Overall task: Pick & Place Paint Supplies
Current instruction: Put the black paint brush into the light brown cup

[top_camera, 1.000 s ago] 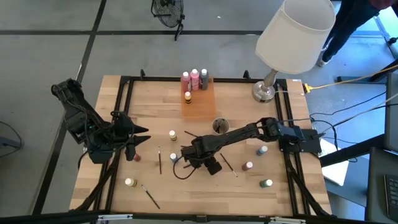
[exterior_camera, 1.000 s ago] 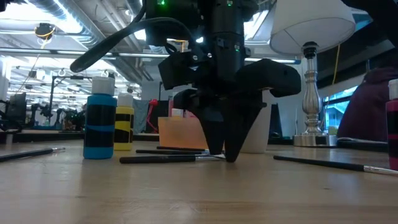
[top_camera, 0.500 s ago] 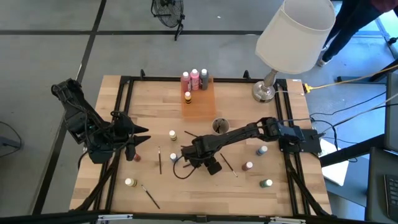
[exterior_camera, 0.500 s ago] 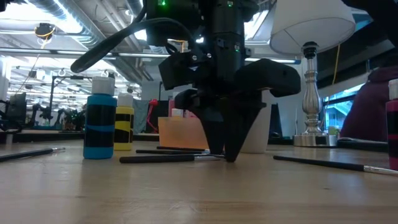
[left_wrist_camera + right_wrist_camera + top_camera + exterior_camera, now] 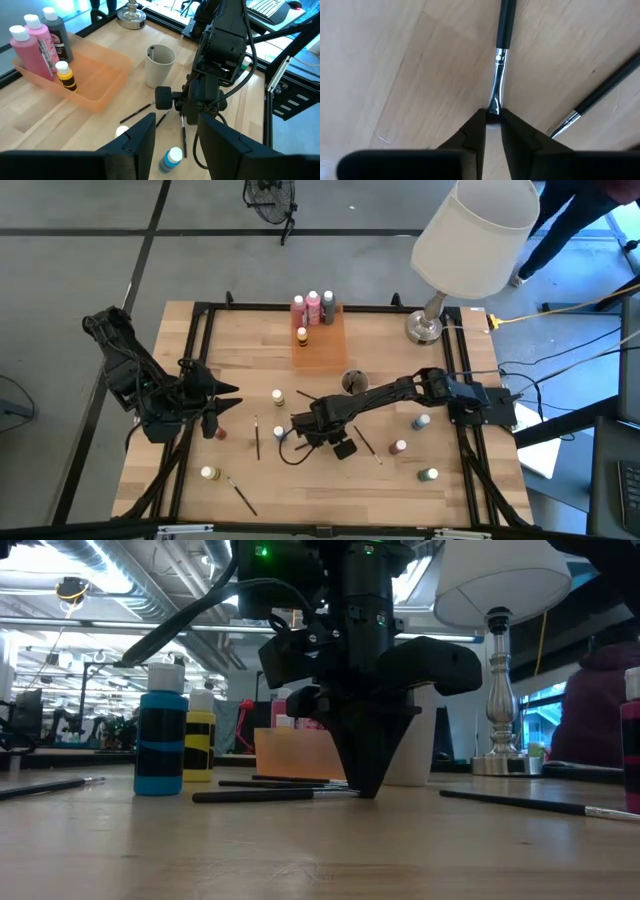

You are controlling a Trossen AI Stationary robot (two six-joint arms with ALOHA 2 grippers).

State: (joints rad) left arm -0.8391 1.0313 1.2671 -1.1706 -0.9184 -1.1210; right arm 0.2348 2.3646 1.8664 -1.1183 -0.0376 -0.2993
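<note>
Two dark fingers of the right gripper (image 5: 492,120) pinch a paintbrush (image 5: 501,55) by its silver neck, down on the table (image 5: 395,75). Another brush (image 5: 600,102) lies just beside it. The left gripper (image 5: 175,135) waits well apart, fingers spread.

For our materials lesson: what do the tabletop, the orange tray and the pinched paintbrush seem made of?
Tabletop: pale wood, matt, visible grain and plank seams.
Orange tray: probably plastic, translucent and glossy.
Paintbrush: glossy black handle, material unclear, with a shiny, likely metal, ferrule in the right gripper.
</note>
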